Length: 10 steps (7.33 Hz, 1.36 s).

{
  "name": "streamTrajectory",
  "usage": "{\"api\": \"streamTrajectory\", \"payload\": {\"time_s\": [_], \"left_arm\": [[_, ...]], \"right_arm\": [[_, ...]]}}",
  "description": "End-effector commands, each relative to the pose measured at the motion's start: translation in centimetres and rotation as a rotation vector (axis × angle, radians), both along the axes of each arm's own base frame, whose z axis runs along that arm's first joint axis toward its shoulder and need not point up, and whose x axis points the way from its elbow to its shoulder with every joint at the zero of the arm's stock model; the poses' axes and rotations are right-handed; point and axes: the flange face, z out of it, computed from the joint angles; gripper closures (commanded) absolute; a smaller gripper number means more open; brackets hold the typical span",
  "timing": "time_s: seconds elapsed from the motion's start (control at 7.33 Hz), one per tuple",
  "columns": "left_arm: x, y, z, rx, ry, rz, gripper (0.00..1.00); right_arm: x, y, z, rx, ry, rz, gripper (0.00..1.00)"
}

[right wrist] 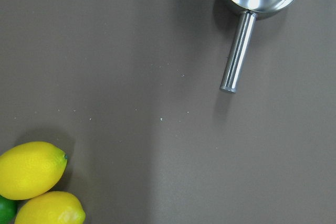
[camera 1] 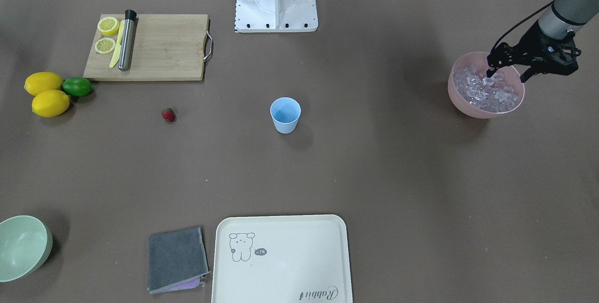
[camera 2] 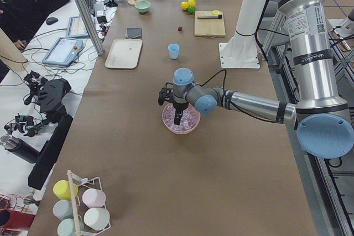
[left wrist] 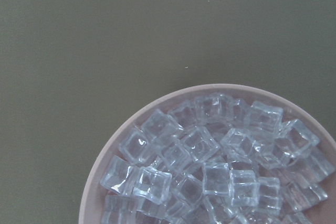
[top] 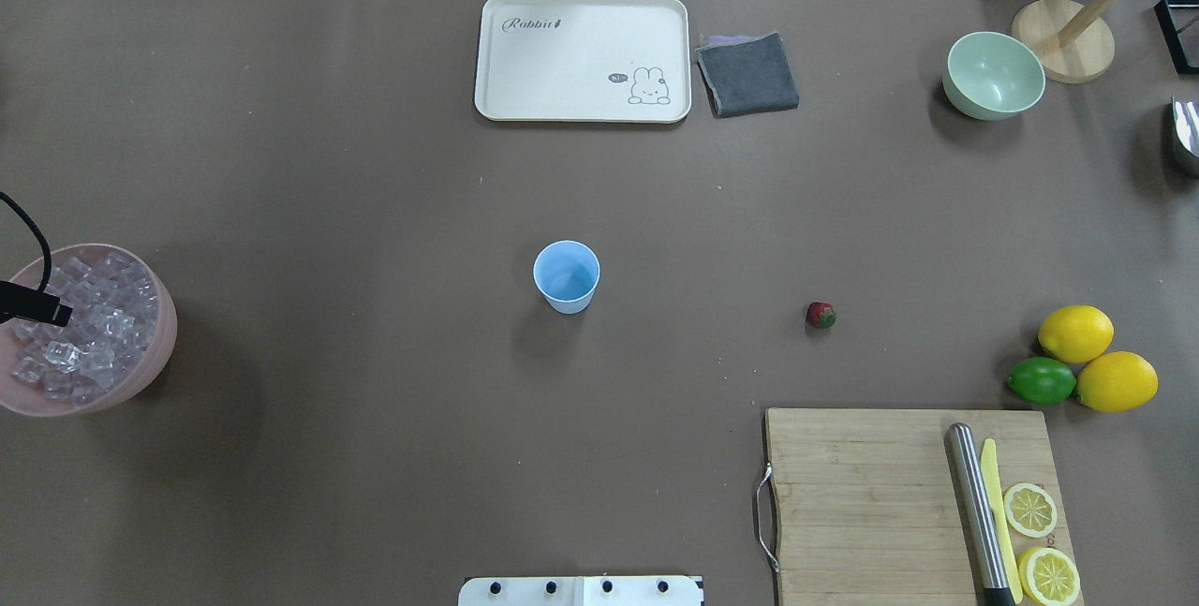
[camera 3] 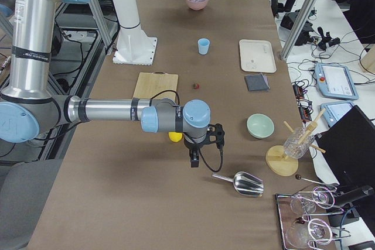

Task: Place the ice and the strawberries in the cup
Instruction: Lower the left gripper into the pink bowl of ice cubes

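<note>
The right gripper point(camera 3: 193, 159), over the table's right end, shows only in a side view, its jaws wide open. Overhead, the picture's edges cut off the pink bowl point(top: 155, 362) and scoop point(top: 1188, 133); from the front, the green bowl point(camera 1: 23, 247) and tray point(camera 1: 290, 270).

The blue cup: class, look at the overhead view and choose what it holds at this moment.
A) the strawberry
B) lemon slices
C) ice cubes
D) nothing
D: the cup shows only its bare blue inside, while the strawberry lies on the table and the ice sits in the pink bowl.
</note>
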Motion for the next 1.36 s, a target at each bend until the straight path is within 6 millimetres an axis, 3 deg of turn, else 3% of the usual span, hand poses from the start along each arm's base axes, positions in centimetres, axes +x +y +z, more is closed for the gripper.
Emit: {"api": "streamTrajectory", "payload": {"time_s": [0.0, 1.09, 1.23], "left_arm": [[0.6, 0.3, -0.1, -0.017, 0.008, -0.009, 0.02], [0.5, 0.5, -0.7, 0.016, -0.006, -0.020, 0.03], [0.7, 1.5, 0.0, 0.052, -0.026, -0.018, 0.03]], "right_arm": [[-0.3, 0.0, -0.1, 0.004, -0.002, -0.008, 0.00], [-1.0, -0.2, -0.3, 0.027, -0.008, -0.022, 0.00], [-1.0, -0.2, -0.3, 0.026, -0.008, -0.021, 0.00]]}}
